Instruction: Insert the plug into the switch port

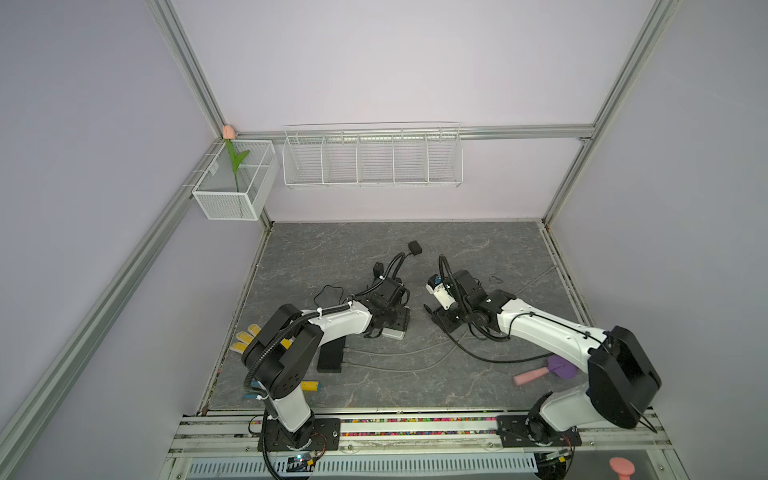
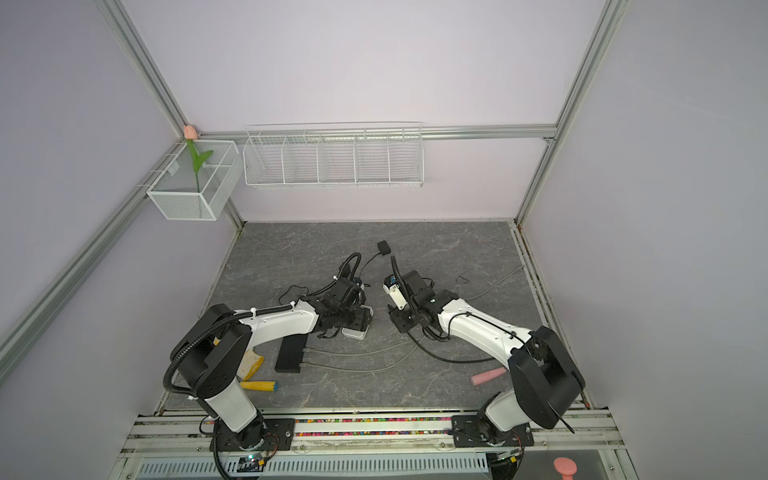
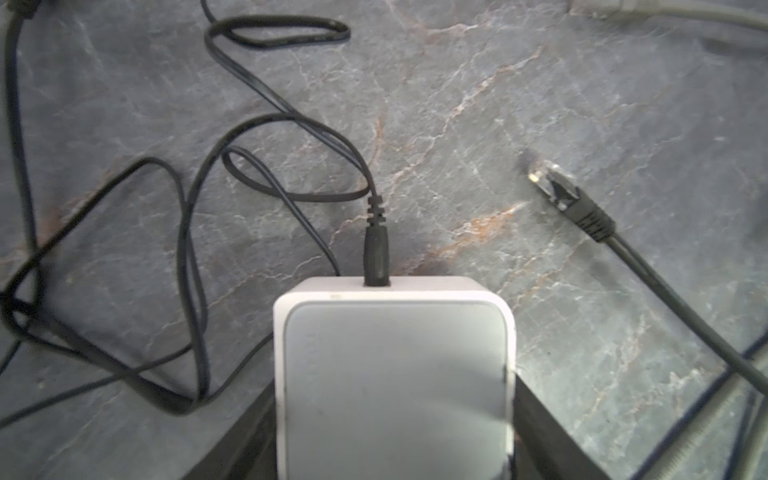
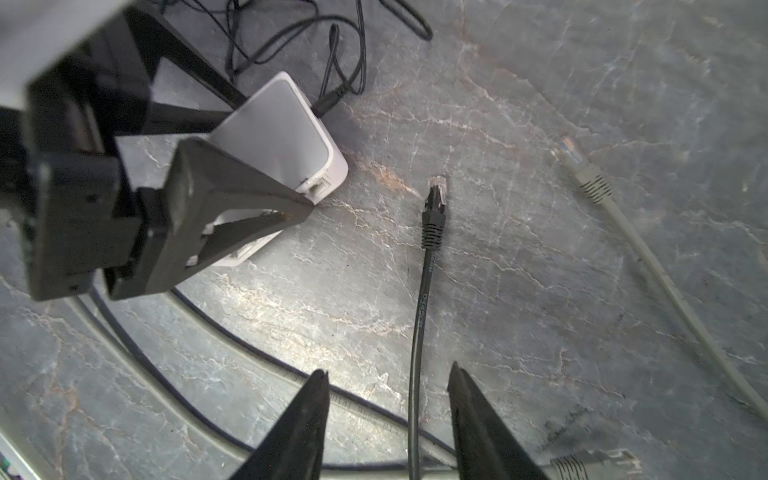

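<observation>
Right wrist view: the right pincer (image 4: 388, 370) stands spread, its fingers (image 4: 299, 424) astride the black cable (image 4: 419, 324) without touching it. It is some way behind the plug (image 4: 434, 203), which lies flat on the surface near the switch (image 4: 282, 137) but apart from it. The step in hand looks like the pickup. It would likely go best if the pincer moved forward and closed on the ribbed boot just behind the plug rather than on the limp cable, so the tip neither droops nor twists on its way to the port (image 4: 318, 189) in the switch's side wall. The grey cable (image 4: 648, 257) lies well apart and should be left alone. The left pincer (image 4: 277, 154) is pinching the switch across its sides. Left wrist view: a black finger sits tight against each flank of the switch, and a power lead (image 3: 376, 249) is seated in its far edge. A firm hold matters here, since the insertion push would probably shove so light a box. Both top views: the arms meet over a dark marbled surface (image 1: 415, 390) strewn with cables. Around it are pale lilac walls on an aluminium frame, a white wire rack (image 1: 372, 156), and a mesh basket (image 1: 232, 195) holding a tulip (image 1: 237, 160).
</observation>
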Controlling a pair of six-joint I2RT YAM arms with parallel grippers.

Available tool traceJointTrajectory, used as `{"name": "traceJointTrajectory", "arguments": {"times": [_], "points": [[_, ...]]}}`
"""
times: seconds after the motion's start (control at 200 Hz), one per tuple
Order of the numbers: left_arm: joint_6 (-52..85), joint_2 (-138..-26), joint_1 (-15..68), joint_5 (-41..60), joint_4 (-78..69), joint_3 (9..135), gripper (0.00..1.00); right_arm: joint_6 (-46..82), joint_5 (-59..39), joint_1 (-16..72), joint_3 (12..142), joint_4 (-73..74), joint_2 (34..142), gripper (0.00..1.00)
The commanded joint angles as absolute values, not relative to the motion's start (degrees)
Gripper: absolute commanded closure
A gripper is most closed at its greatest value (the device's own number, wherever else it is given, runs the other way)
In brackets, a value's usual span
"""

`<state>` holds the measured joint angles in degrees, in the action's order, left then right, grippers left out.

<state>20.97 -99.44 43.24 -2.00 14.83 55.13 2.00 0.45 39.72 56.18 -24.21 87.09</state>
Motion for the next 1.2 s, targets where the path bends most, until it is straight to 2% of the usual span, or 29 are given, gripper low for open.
{"name": "traceJointTrajectory", "arguments": {"times": [0.0, 0.045, 0.17, 0.325, 0.42, 0.595, 0.62, 0.665, 0.8, 0.96, 1.085, 1.195], "points": [[22.5, -103.1, 41.8, -6.1, 21.5, 57.2, 1.0, -0.5, 1.2, 39.4, 58.9, -27.7, 90.9, 0.49], [22.9, -104.0, 41.3, -6.5, 22.0, 57.9, 1.0, -0.7, 1.5, 39.5, 59.8, -28.4, 92.4, 0.49], [24.3, -105.8, 40.2, -5.8, 21.1, 58.9, 0.82, -0.7, 2.7, 39.5, 61.7, -29.6, 95.6, 0.49], [26.3, -106.4, 39.7, -5.3, 20.3, 59.7, 0.43, -0.7, 3.0, 39.4, 62.4, -30.3, 98.3, 0.49], [27.8, -105.7, 39.6, -5.4, 20.3, 59.9, 0.28, -0.8, 3.2, 39.5, 63.2, -31.3, 100.3, 0.49], [29.2, -102.9, 39.6, -5.5, 20.1, 59.8, 0.1, -0.4, 2.1, 39.5, 63.6, -31.7, 102.0, 0.48], [29.2, -102.6, 39.7, -5.3, 20.0, 59.8, 0.0, -0.4, 2.2, 39.5, 63.8, -31.9, 102.2, 0.48], [29.3, -102.2, 39.6, -5.2, 20.0, 59.9, 0.01, -0.4, 2.1, 39.4, 64.1, -32.3, 102.5, 0.51], [29.8, -99.8, 39.6, -5.0, 20.0, 59.5, 0.01, -0.7, 1.9, 39.5, 64.4, -33.0, 102.7, 0.76], [30.7, -89.4, 39.6, -6.8, 18.6, 56.2, 0.01, -1.8, 2.7, 39.8, 65.0, -34.4, 101.9, 0.88], [31.0, -78.9, 39.6, -8.6, 18.7, 53.9, 0.01, -2.5, 5.3, 40.2, 65.7, -35.8, 99.8, 0.92], [30.8, -71.1, 39.6, -9.6, 18.8, 51.7, 0.01, -2.7, 6.9, 40.4, 66.6, -37.3, 99.1, 0.85]]}}
